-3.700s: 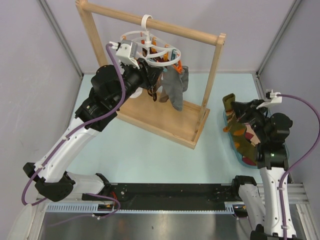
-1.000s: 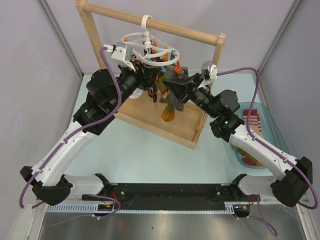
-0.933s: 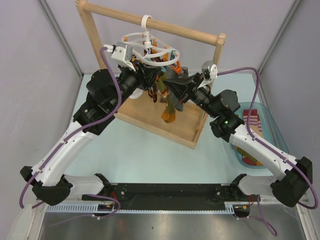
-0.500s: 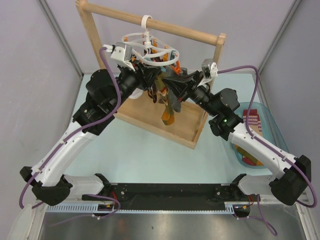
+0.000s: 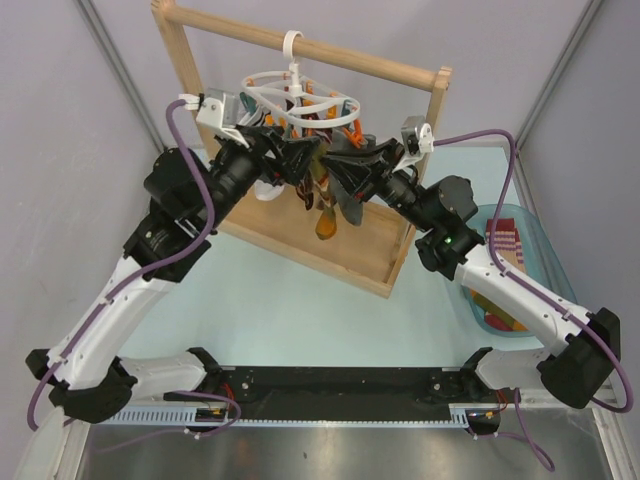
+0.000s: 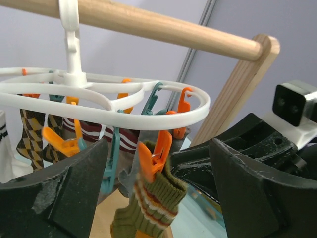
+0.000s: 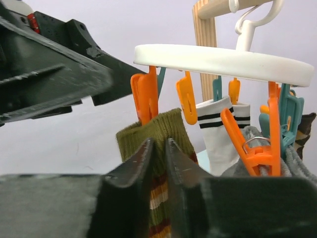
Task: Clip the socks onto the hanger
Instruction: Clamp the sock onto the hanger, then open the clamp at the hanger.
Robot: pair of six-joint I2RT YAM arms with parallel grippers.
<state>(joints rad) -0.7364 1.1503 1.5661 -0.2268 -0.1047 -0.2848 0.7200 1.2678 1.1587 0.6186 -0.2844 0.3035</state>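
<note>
From above, the white plastic hanger (image 5: 300, 100), made of looped oval rings, hangs by its hook on the round bar of the wooden rack (image 5: 400, 70) at the far middle. The left gripper (image 5: 297, 160) and right gripper (image 5: 345, 178) meet just under it, and the olive striped sock (image 5: 325, 215) dangles below them. A red-and-white sock (image 5: 505, 240) lies in the teal bin (image 5: 545, 255) at the right. In the left wrist view, that gripper's matte black jaws stand wide apart and hold nothing. They sit either side of a smooth orange clip (image 6: 151, 156) that grips the sock's ribbed cuff, and a brown argyle sock (image 6: 29, 131) hangs to the left. In the right wrist view, the jaws are almost together, pinching the knit just below the clip. A white sock with black bands (image 7: 218, 129) hangs beyond.
</note>
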